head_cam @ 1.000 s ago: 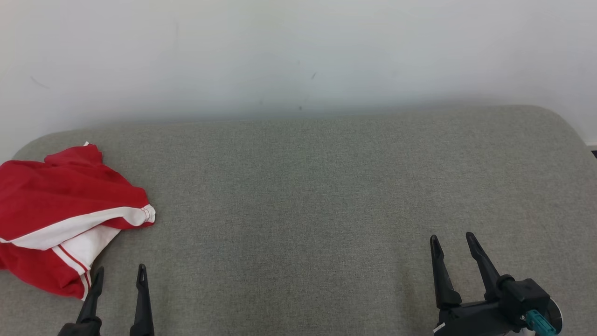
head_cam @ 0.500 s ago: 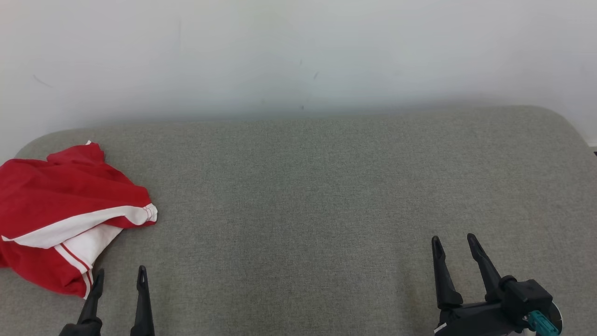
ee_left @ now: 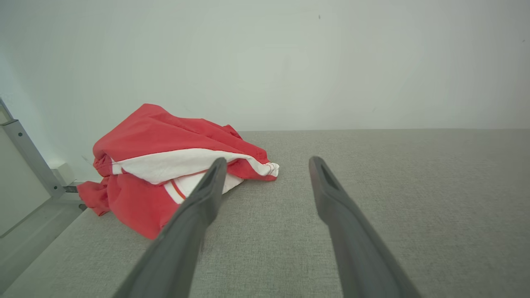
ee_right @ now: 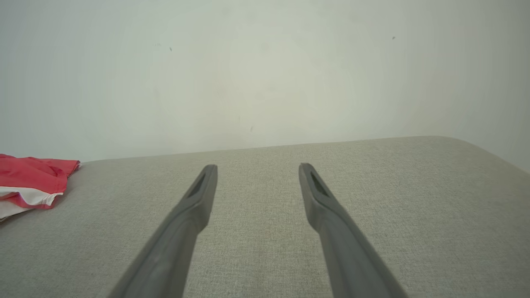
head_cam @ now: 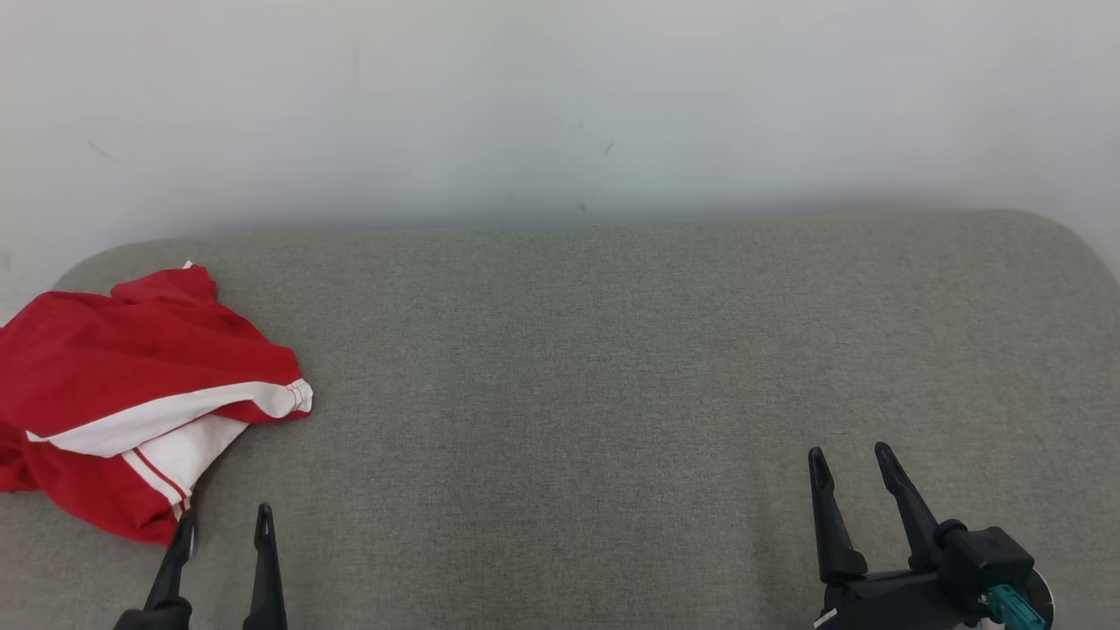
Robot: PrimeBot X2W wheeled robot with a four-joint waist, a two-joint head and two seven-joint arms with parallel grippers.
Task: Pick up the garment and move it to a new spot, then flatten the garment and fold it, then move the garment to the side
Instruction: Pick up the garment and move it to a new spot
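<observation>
At the table's [head_cam: 612, 350] far left, crumpled red-and-white garment [head_cam: 131, 385], untouched. Left gripper [head_cam: 226, 516] and right gripper [head_cam: 849, 451] fingers wide apart, empty. Pickup, flattening, folding all ahead.

The light is bright and soft all over. Past the right gripper [head_cam: 849, 450], the white wall [head_cam: 560, 105] turns a bit darker low down, where it meets the grey cushion [head_cam: 612, 350]. A thin, faint shadow lies under the red garment [head_cam: 131, 385], just beside the left gripper [head_cam: 226, 514]. In both wrist views the fingers [ee_left: 182, 244] look fuzzy close to the camera, while the cushion between them looks sharp.
</observation>
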